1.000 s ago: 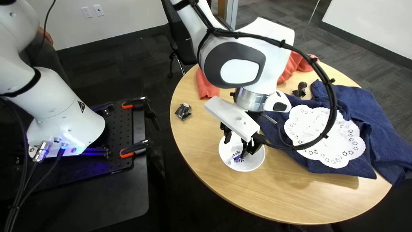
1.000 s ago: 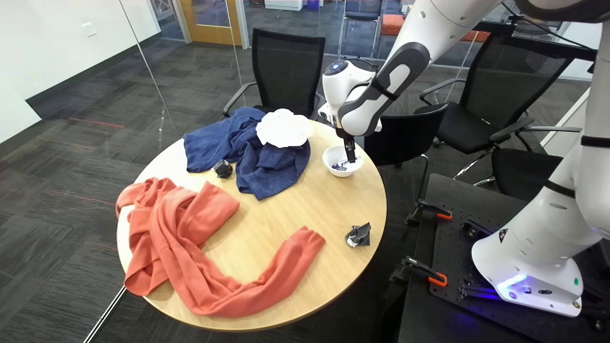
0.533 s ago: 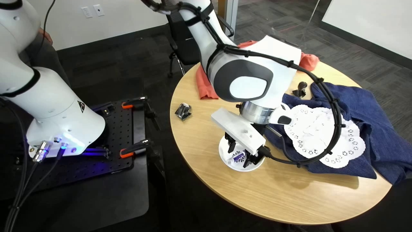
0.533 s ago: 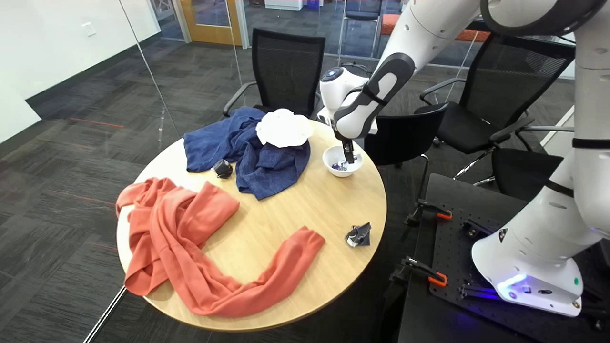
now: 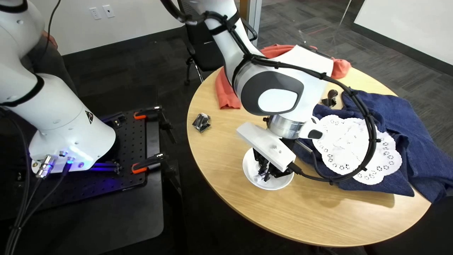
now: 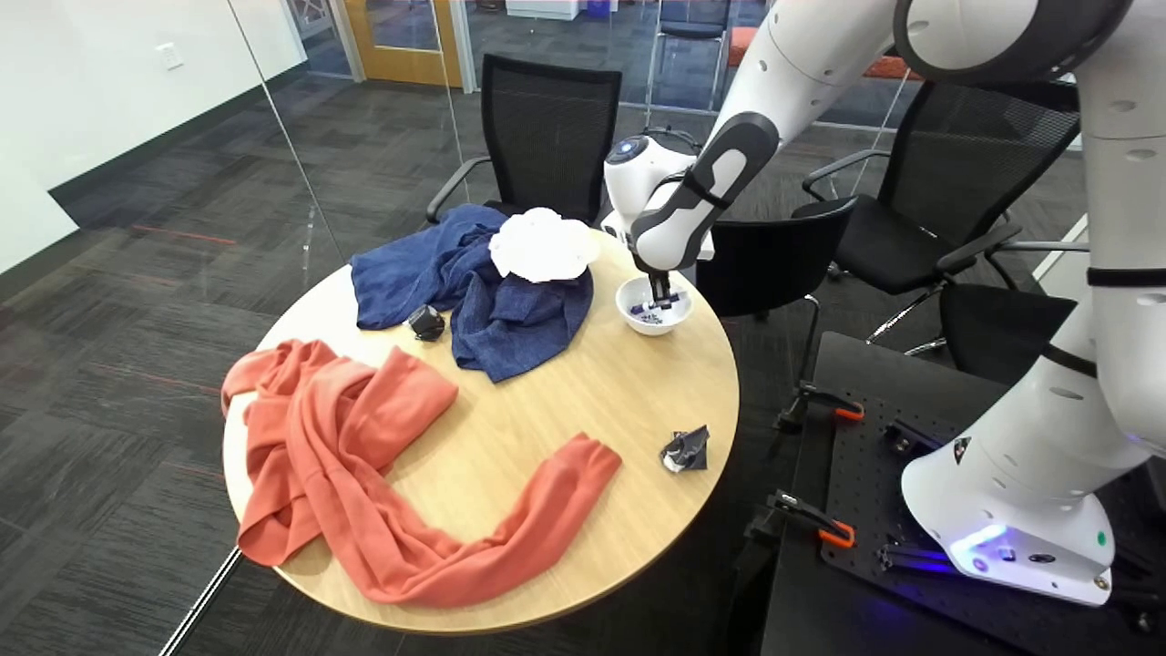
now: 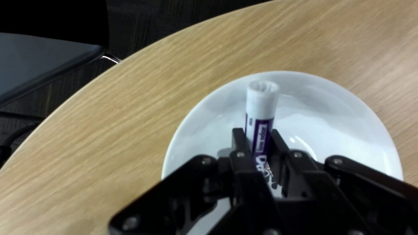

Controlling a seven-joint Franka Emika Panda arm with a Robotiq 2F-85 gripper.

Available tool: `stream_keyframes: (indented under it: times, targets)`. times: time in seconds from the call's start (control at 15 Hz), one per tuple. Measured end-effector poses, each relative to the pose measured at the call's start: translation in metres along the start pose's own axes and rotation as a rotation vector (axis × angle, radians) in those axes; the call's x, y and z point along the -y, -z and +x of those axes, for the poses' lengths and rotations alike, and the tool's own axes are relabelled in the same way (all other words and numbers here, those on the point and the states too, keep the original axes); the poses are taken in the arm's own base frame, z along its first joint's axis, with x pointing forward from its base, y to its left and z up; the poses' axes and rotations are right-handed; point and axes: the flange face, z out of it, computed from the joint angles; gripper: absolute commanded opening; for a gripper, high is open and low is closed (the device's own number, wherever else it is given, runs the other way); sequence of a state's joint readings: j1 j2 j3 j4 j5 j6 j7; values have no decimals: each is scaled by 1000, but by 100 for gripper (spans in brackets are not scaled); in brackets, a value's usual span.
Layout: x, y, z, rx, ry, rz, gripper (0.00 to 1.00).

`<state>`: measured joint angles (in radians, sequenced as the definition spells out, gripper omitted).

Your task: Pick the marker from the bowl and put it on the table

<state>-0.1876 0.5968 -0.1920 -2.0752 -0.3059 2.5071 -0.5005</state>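
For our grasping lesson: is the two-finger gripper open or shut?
The two-finger gripper is shut on the low-odor marker: in the wrist view, its fingers meet the barrel from both sides.

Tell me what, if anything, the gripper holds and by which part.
The marker, by its purple-labelled barrel between the fingertips; the white end juts past them.

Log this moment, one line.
claw: shut on marker | lift from bowl: unclear | bowl: on table | placing: not yet done
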Motion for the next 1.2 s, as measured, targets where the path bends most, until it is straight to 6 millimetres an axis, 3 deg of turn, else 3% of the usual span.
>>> stream_keyframes:
  times: [0.27,0.6,0.93,1.2]
  targets:
    - [6,17,5,-12,-10,-30,5]
    - [24,67,-4,-26,-21,-124,5]
    - [54,115,-9,-79,44,-190,5]
    - [88,135,9,-136,144,-200,5]
